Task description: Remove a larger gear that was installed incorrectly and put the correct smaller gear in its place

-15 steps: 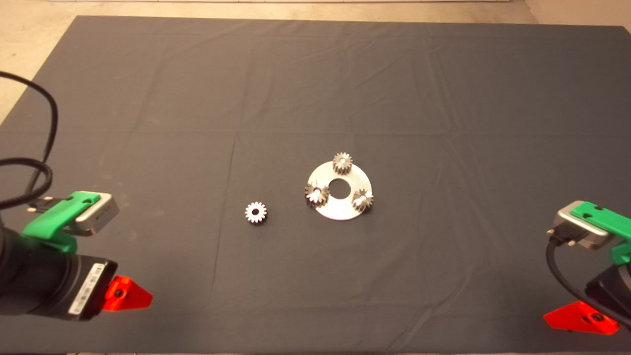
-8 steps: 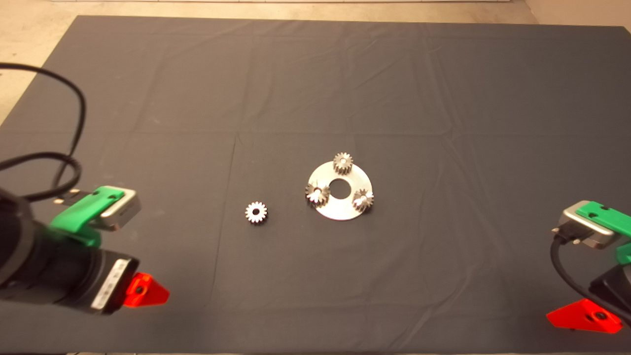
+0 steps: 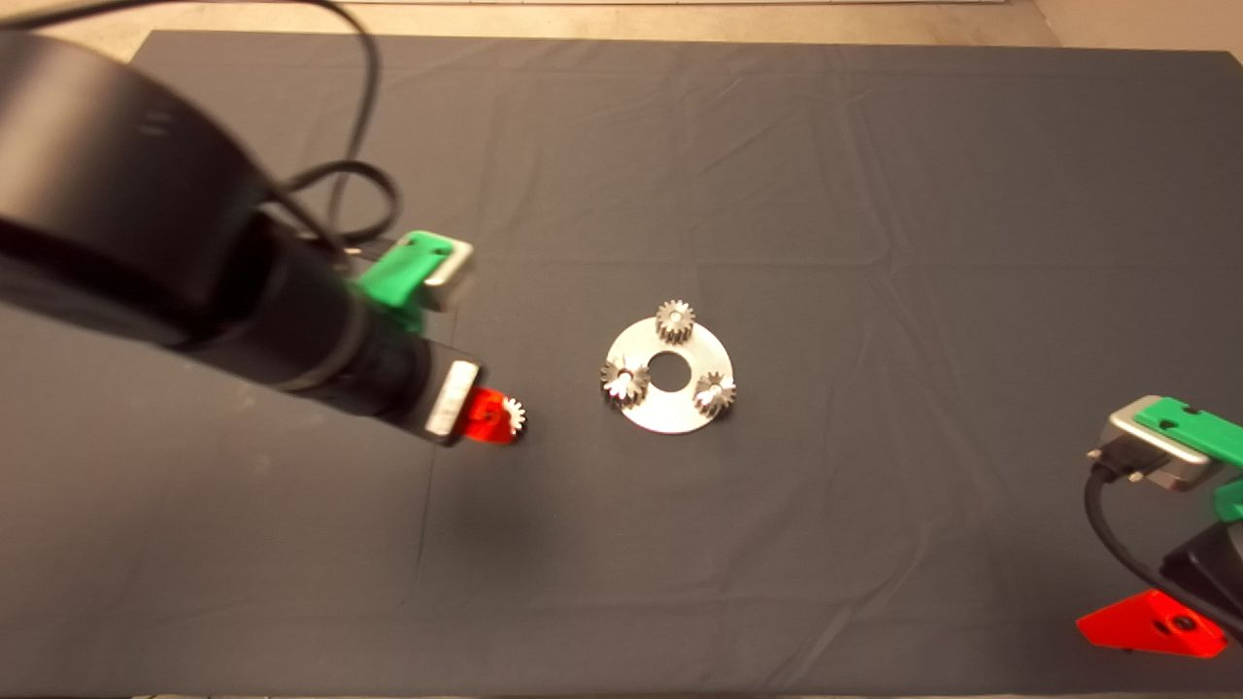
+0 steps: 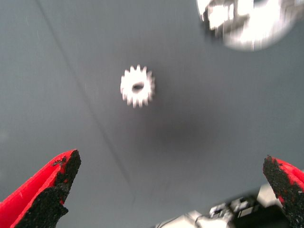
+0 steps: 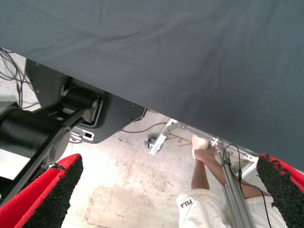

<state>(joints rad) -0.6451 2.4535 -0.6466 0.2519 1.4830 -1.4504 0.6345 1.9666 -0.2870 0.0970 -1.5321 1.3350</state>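
The desk [image 3: 874, 146] was covered edge to edge by a dark grey mat [image 3: 738, 544], creased with fold lines and a few wrinkles. Two items lay directly on the mat. A round silver plate [image 3: 670, 413] with a centre hole sat near the middle, flat on the cloth. A loose silver gear, the smaller gear [image 4: 137, 86], lay flat on the mat beside the plate, on its left in the head view, apart from it and not touching. Pale concrete floor [image 3: 583, 17] showed beyond the far edge of the desk.
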